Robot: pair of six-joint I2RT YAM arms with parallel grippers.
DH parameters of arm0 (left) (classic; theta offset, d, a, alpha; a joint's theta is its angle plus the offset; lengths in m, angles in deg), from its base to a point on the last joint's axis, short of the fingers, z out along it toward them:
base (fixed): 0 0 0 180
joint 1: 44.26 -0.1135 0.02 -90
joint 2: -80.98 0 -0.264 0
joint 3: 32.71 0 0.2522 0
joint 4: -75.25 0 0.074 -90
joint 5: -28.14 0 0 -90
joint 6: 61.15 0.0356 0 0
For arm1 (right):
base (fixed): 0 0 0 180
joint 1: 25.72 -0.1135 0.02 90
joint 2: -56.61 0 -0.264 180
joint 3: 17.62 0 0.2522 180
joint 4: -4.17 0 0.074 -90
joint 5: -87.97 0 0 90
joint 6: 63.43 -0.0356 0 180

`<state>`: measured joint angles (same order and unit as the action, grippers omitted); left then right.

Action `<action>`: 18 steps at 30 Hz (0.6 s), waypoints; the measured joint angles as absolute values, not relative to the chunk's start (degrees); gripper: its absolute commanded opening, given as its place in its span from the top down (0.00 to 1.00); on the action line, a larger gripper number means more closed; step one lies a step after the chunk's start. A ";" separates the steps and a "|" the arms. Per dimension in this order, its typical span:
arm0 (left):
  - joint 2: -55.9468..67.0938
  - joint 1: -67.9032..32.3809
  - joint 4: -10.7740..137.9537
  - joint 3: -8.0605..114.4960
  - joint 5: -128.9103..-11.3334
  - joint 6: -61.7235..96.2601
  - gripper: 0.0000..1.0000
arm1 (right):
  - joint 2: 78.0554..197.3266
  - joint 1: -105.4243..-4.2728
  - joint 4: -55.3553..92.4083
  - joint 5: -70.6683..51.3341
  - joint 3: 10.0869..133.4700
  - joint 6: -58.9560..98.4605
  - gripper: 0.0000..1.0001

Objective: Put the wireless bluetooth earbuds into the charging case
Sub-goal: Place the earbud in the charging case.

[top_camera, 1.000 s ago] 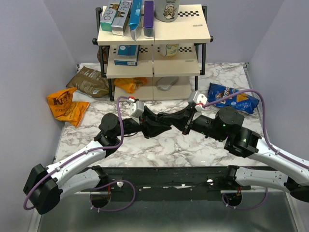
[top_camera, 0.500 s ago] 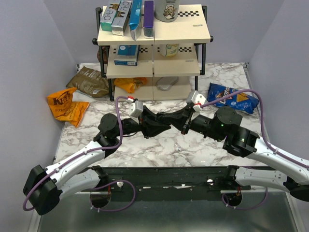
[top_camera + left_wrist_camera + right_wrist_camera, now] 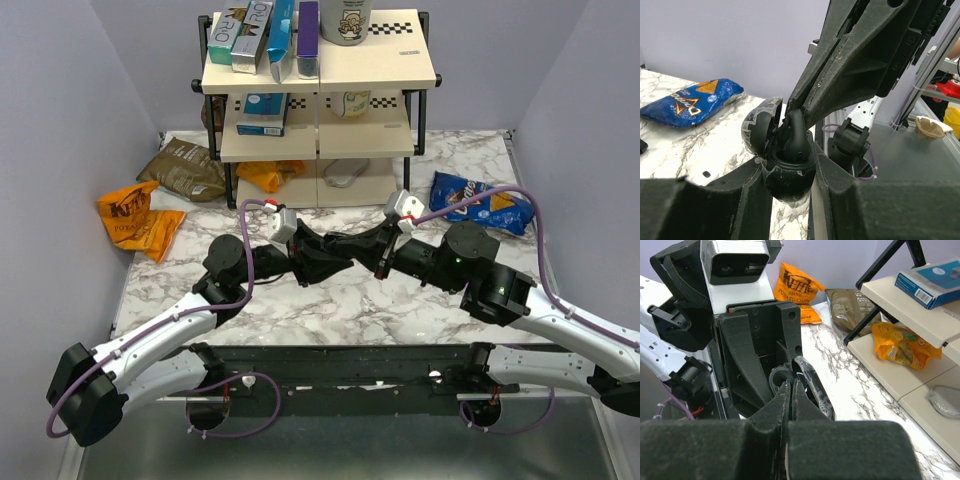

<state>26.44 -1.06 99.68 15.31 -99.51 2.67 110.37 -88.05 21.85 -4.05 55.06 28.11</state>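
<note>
My left gripper (image 3: 790,186) is shut on the charging case (image 3: 789,176), a glossy black oval with its lid (image 3: 759,126) swung open to the left. My right gripper (image 3: 791,386) is shut on nothing and its tips press a small black earbud down into the case's cup. In the right wrist view the case's cup (image 3: 776,379) and lid (image 3: 816,390) sit right at my shut fingertips. In the top view the left gripper (image 3: 328,262) and right gripper (image 3: 356,250) meet above the middle of the table and hide the case. I see only one earbud.
A three-tier shelf rack (image 3: 320,100) with boxes stands at the back. A blue chip bag (image 3: 480,200) lies at the right, and an orange bag (image 3: 135,215) and a brown bag (image 3: 185,168) at the left. A grey pouch (image 3: 944,401) lies on the lowest shelf.
My right gripper has edged a little to the left, closer into the left gripper and the case. The left arm has barely moved.
</note>
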 measured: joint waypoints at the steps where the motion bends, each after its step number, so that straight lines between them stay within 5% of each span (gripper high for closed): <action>1: 26.46 -1.06 99.64 15.31 -99.49 2.67 1.00 | 110.37 -88.05 21.85 -4.00 55.06 28.11 0.90; 18: 27.27 -1.06 99.53 15.20 -98.37 2.89 1.00 | 110.85 -88.31 22.20 -3.52 55.06 27.45 0.66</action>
